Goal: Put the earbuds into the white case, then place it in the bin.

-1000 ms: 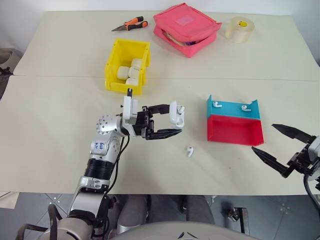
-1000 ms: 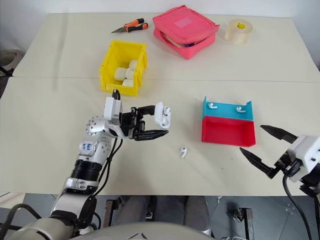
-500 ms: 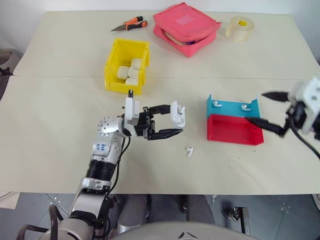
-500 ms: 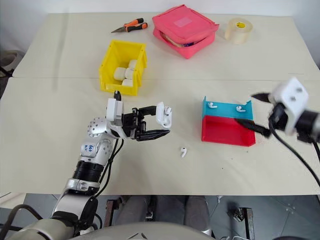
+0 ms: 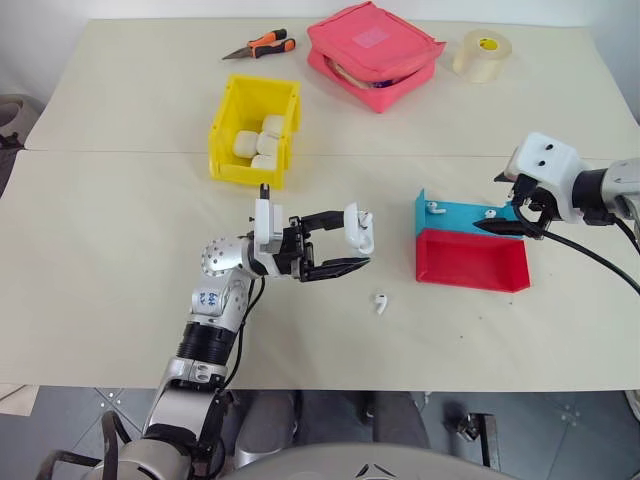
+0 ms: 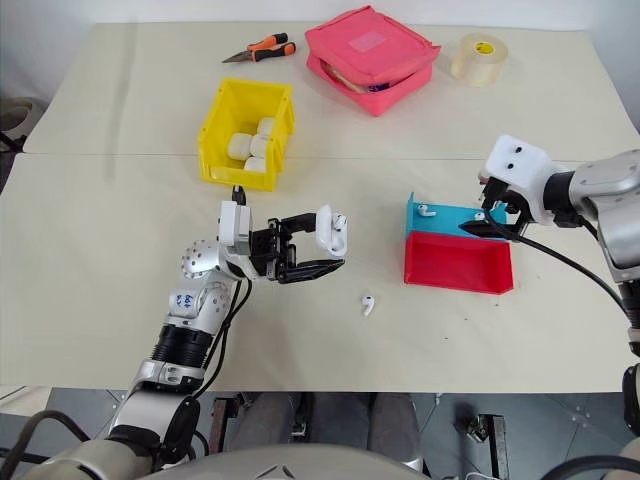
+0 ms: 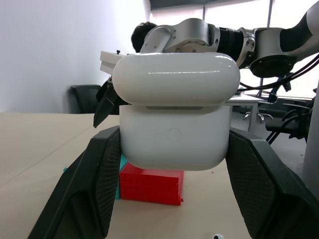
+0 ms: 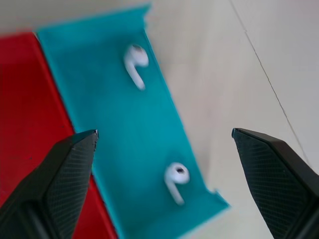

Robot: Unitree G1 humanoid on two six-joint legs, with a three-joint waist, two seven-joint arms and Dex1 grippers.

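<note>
Clamping the white case (image 7: 174, 119) between its two black fingers, your left gripper (image 5: 338, 243) holds it clear of the desk (image 5: 120, 260), the lid raised a little and one earbud sitting in the top of the case. Just below and to the right of that gripper, a loose earbud (image 5: 380, 302) lies on the desk. Up and to the left of it stands the bin (image 5: 254, 131), yellow, with several white cases already inside.

Your right gripper (image 6: 492, 215) hangs with its fingers spread wide and nothing between them, poised over the right end of the blue tray (image 8: 124, 124). Look between those fingers and you see two earbuds (image 8: 175, 181) lying on the blue floor, well apart from each other. Touching the blue tray on its near side is the red tray (image 5: 470, 260).

Far beyond both grippers, along the back of the desk, you have orange-handled pliers (image 5: 262, 46), a pink zip pouch (image 5: 372, 52) and a roll of tape (image 5: 478, 54).
</note>
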